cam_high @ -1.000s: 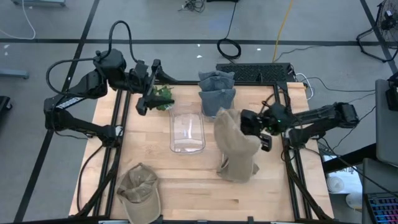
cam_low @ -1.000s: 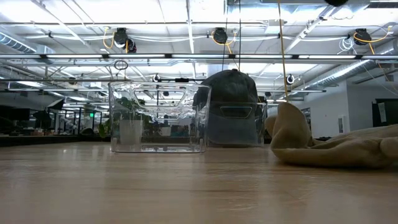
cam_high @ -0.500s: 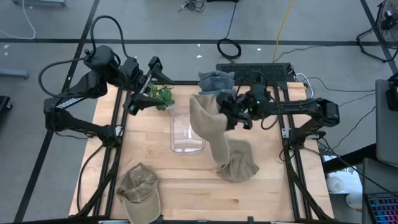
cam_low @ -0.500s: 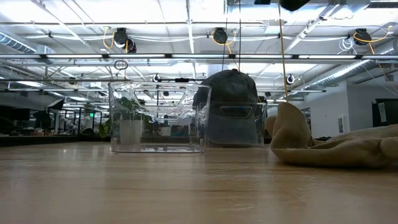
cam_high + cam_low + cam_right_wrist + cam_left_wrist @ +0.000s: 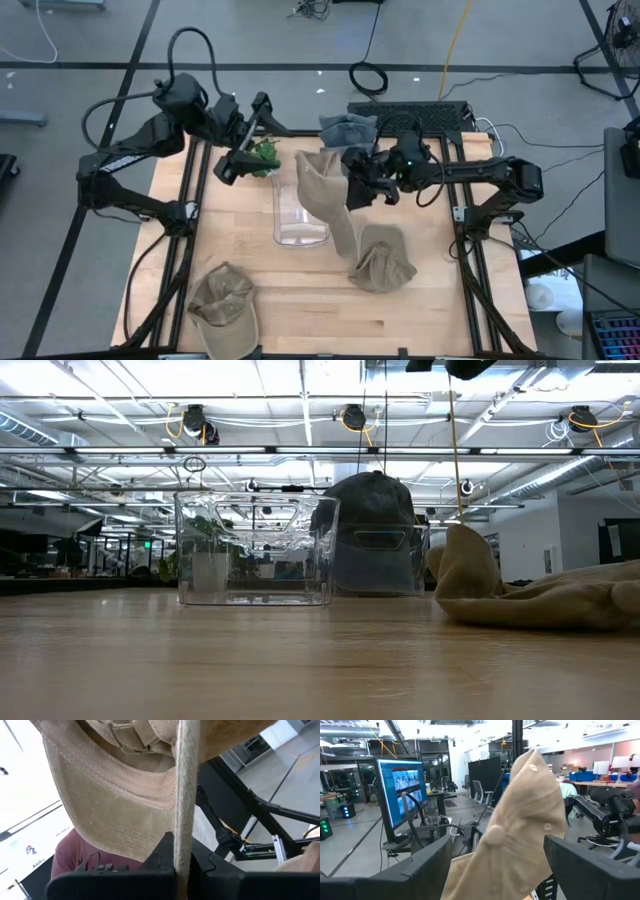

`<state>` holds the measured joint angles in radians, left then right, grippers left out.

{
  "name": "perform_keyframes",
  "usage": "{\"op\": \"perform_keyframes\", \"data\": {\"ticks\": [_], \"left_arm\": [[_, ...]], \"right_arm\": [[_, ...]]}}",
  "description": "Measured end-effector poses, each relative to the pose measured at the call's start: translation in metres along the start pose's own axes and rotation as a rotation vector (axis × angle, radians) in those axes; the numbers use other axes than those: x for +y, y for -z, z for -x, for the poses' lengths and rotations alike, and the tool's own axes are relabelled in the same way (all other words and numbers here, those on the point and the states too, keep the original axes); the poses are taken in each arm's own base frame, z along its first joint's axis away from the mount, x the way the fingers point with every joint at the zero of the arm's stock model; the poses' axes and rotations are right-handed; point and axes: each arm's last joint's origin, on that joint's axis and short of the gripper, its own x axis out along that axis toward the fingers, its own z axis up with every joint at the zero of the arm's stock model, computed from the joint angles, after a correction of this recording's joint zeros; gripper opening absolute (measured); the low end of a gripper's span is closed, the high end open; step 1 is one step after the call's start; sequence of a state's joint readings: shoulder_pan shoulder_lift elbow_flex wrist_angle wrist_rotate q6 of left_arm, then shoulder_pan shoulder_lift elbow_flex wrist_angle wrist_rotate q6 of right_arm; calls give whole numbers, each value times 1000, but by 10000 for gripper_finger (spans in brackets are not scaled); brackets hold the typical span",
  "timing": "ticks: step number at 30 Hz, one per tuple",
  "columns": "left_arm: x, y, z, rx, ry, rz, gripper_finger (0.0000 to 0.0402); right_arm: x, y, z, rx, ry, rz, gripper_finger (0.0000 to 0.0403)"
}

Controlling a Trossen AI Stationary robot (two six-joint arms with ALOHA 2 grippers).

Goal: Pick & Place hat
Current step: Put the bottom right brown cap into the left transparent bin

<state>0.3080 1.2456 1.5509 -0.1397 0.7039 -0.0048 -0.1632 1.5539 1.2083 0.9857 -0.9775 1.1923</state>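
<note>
My right gripper (image 5: pixel 352 190) is shut on a tan hat (image 5: pixel 322 185) and holds it up over a clear box (image 5: pixel 300 215). The hat's lower part (image 5: pixel 345 240) hangs clear of a tan heap (image 5: pixel 382 262) lying on the table; that heap is a second hat. In the low view the heap (image 5: pixel 540 600) rests on the tabletop. My left gripper (image 5: pixel 248 140) stands open at the far left, above a small plant (image 5: pixel 264 156), facing the tan hat (image 5: pixel 520 830) without touching it. My right gripper pinches the hat's brim edge (image 5: pixel 182 820) between its two fingers, which reach in from the table's right side and slant slightly upward. The crown's underside (image 5: pixel 110 795) spreads out beyond the fingers. The hat's upper part is lifted, and its lower part hangs clear of the table.
An olive cap (image 5: pixel 222 300) lies near the front left corner. Blue-grey hats (image 5: pixel 348 140) stand at the far middle, behind the clear box (image 5: pixel 255 550). The wooden table (image 5: pixel 300 300) has a black frame rail on each side.
My right gripper has swung toward the table's left and far side, rising a little and rolling, still shut on the hat. The lifted hat has been carried left and now hangs over the clear box; the second tan hat stays on the table.
</note>
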Motion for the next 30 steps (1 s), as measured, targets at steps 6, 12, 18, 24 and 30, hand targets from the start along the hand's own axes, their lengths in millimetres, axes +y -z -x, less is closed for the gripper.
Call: {"op": "perform_keyframes", "data": {"ticks": [6,12,18,24,30], "left_arm": [[0,-1,-6,-31,28,-15,324],[-3,4,-16,-27,64,-7,324],[-3,13,-28,-8,79,0,324],[-4,14,-35,-26,82,-23,323],[-5,16,-43,-42,83,-34,323]], "right_arm": [[3,5,-8,14,-21,-6,0],[4,7,-10,11,-26,-33,0],[5,9,-13,3,-27,-52,0],[5,10,-15,7,-30,-70,0],[3,12,-16,17,-14,-94,0]]}}
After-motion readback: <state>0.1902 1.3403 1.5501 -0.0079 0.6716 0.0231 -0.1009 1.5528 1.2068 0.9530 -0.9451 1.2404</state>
